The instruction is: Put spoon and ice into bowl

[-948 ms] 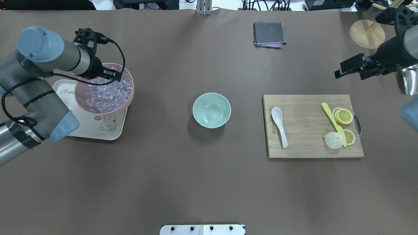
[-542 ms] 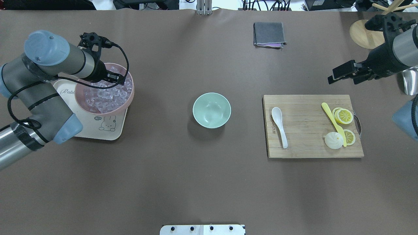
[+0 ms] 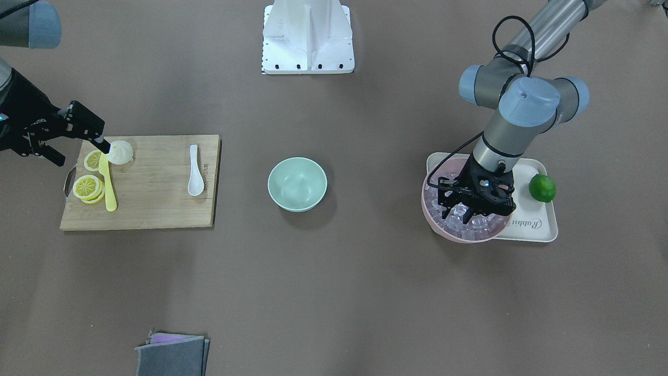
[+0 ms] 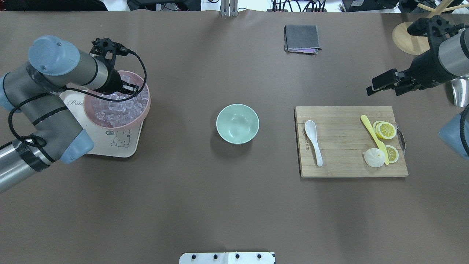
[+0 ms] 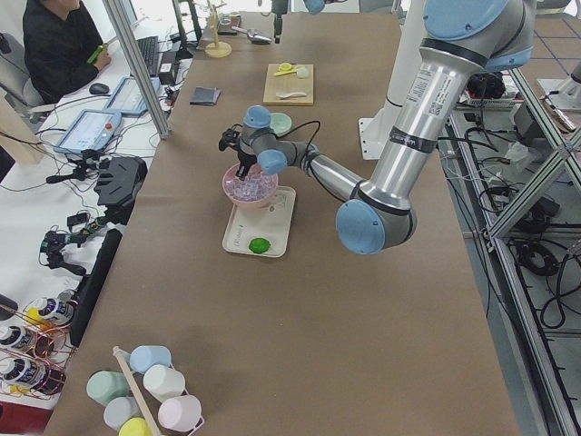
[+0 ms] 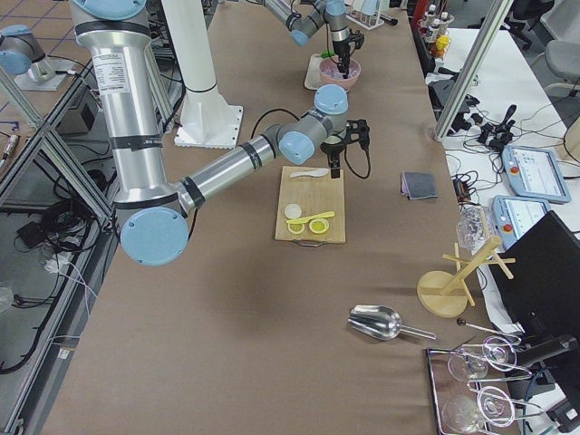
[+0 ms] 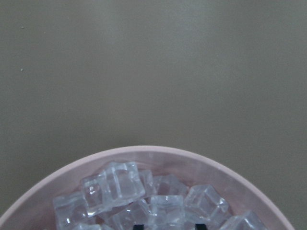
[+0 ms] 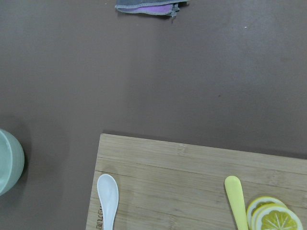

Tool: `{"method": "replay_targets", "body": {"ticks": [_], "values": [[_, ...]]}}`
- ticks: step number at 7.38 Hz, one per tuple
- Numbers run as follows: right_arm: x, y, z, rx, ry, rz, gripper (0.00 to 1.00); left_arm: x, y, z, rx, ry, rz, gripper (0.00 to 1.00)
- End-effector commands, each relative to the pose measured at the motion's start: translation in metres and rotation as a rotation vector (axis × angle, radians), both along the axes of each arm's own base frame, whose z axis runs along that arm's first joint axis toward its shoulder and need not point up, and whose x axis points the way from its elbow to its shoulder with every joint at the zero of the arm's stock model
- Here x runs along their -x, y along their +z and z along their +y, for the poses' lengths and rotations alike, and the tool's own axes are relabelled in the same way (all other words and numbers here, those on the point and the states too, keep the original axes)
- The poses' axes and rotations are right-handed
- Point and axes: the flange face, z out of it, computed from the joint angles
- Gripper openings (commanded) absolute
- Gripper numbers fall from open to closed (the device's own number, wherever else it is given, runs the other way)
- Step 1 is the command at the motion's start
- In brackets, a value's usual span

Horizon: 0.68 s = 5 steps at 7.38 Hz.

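The bench (image 4: 183, 205) is covered in matte brown. At its left, a pink bowl (image 4: 124, 124) heaped with ice (image 4: 121, 108) sits on a cream tray (image 4: 99, 143). The left gripper (image 4: 130, 88) hangs just over the cubes, jaws parted, gripping nothing. The green bowl (image 4: 237, 123) stands mid-bench. Farther right, the spoon (image 4: 313, 141) lies on a board (image 4: 344, 146), and the right gripper (image 4: 373, 87) hovers near its far corner, jaws wide. An operator (image 5: 54, 45) sits at a desk (image 5: 64, 109) alongside.

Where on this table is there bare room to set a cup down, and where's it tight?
Free: the gap between the green bowl and the cutting board, the gap between that bowl and the pink bowl of ice, and the board's middle beside the spoon. Crowded: the board's handle end, with knife, lemon slices and bun.
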Motion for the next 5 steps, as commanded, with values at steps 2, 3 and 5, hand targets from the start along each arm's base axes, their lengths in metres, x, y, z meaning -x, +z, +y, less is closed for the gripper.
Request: {"method": "replay_targets", "body": {"ticks": [2, 3, 5], "values": [[0.018, -0.008, 0.005, 0.011, -0.015, -0.008, 1.0, 0.023, -0.019, -0.002, -0.028, -0.022, 0.023, 0.0], [0.041, -0.021, 0.008, 0.025, 0.005, -0.006, 1.0, 0.039, -0.022, -0.011, -0.035, -0.046, 0.026, 0.0], [0.097, -0.028, 0.027, 0.025, 0.02, 0.037, 1.0, 0.045, -0.073, -0.024, -0.061, -0.093, 0.095, 0.0]]}}
